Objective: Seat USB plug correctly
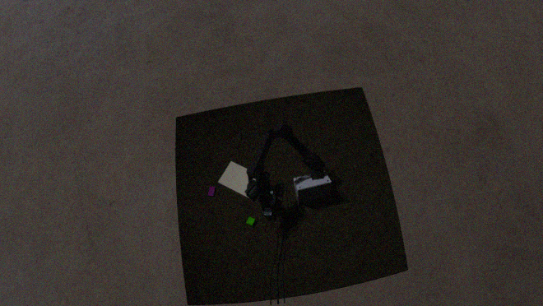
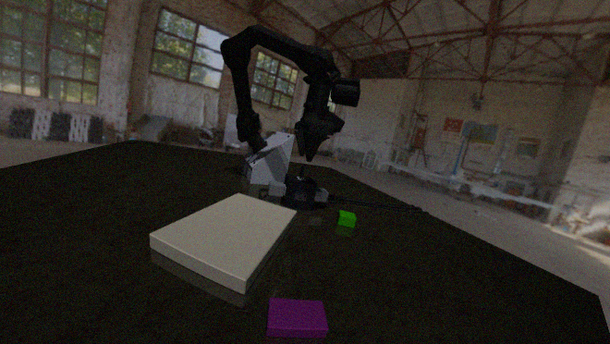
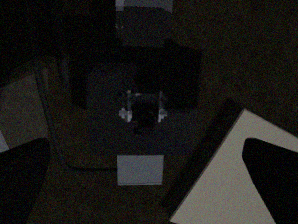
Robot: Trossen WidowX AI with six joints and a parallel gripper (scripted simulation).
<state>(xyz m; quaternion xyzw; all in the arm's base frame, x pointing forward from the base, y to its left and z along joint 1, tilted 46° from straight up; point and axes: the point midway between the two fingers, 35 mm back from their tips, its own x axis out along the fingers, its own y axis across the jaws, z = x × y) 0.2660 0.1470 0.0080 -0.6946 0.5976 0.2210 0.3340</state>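
Note:
The dark power cube (image 2: pixel 300 194) (image 3: pixel 143 72) sits on the black table beside the arm's base. It has a pale grey tab at each end. The USB plug (image 2: pixel 301 176) (image 3: pixel 141 113) stands upright in the socket on top, with small metal glints at its sides. My gripper (image 2: pixel 311 150) (image 3: pixel 149 148) (image 1: pixel 267 198) is open and empty. It hangs straight above the plug with a clear gap, fingers pointing down. In the overhead view the arm hides most of the cube. How deep the plug sits is too dark to tell.
A flat white slab (image 1: pixel 234 178) (image 2: pixel 222 238) (image 3: pixel 233 189) lies close beside the cube. A green block (image 1: pixel 250 220) (image 2: pixel 347 218) and a purple block (image 1: pixel 211 191) (image 2: pixel 297 318) lie further off. A black cable (image 2: pixel 370 203) (image 1: pixel 281 255) runs from the cube towards the table edge. The grey arm base (image 1: pixel 313 183) (image 2: pixel 270 162) stands behind.

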